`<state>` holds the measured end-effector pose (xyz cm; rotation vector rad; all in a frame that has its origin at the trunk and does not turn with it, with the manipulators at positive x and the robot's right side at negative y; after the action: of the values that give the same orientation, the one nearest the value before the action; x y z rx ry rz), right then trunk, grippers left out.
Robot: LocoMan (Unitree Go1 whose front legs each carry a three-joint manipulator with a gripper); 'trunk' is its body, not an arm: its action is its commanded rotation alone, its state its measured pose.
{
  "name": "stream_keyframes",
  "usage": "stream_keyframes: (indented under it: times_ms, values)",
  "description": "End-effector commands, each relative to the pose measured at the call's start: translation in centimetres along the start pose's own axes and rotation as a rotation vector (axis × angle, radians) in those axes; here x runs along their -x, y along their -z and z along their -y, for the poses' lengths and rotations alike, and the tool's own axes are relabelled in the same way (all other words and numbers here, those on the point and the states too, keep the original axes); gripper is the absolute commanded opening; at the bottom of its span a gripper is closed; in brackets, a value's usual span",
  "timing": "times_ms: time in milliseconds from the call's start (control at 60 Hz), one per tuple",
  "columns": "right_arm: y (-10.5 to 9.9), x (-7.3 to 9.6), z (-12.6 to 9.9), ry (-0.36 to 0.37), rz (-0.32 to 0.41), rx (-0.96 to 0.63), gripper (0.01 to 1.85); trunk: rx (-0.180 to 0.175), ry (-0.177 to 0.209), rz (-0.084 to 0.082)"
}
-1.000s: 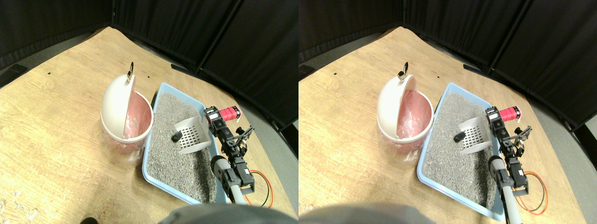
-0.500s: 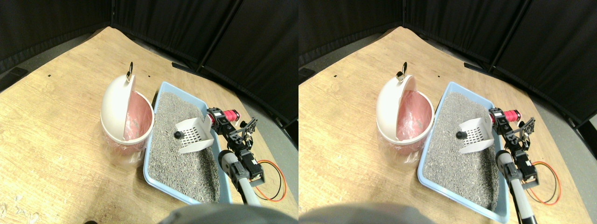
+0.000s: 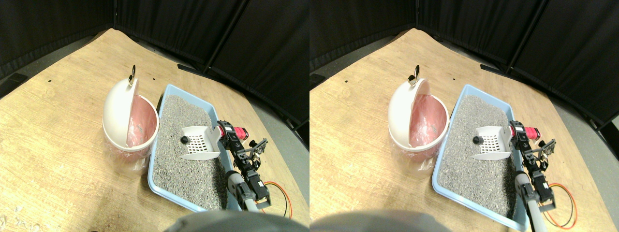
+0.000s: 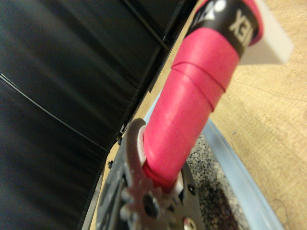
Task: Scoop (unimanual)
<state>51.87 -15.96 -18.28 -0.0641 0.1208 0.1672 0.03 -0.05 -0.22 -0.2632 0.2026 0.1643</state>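
A white slotted scoop (image 3: pixel 200 142) hovers over the grey litter (image 3: pixel 184 169) in the light blue tray (image 3: pixel 155 181). A small black lump (image 3: pixel 184 139) sits at the scoop's open front edge. The scoop's red wrapped handle (image 3: pixel 238 133) points toward the tray's right rim. My right gripper (image 3: pixel 227 135) is shut on it just behind the scoop. In the wrist view the red handle (image 4: pixel 192 96) fills the middle and runs into the toothed jaw at my gripper (image 4: pixel 158 187). Beside it show the tray rim (image 4: pixel 240 167) and litter (image 4: pixel 211 187).
A white bin (image 3: pixel 128 121) with a pink liner and a tilted swing lid stands against the tray's left side. An orange cable (image 3: pixel 280 193) loops on the wooden table at the lower right. Black curtains (image 3: pixel 217 29) close off the back and right.
The scoop has levelled out: its handle end has dropped and the head now lies flatter over the litter. The black lump stays at its front edge. The camera has shifted slightly.
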Motion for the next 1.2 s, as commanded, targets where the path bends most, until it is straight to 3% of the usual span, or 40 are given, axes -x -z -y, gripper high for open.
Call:
stream_keyframes:
  times_ms: [17, 167, 417, 683, 917, 1200]
  values:
    - [-1.3, 0.4, -0.2, 0.044, 0.121, -0.194, 0.06, -0.001, 0.004, 0.018]
    - [-2.7, 0.8, 0.1, 0.068, 0.152, -0.252, 0.06, -0.007, 0.011, 0.034]
    - [-6.1, 1.0, 1.0, 0.042, 0.239, -0.370, 0.06, -0.007, 0.025, 0.056]
    - [-8.2, 0.9, 2.3, 0.088, 0.303, -0.623, 0.06, -0.010, 0.036, 0.078]
    - [-8.1, 0.8, 2.3, 0.068, 0.315, -0.657, 0.06, -0.009, 0.033, 0.097]
    - [-7.4, 0.7, 2.0, 0.065, 0.319, -0.747, 0.06, -0.015, 0.033, 0.097]
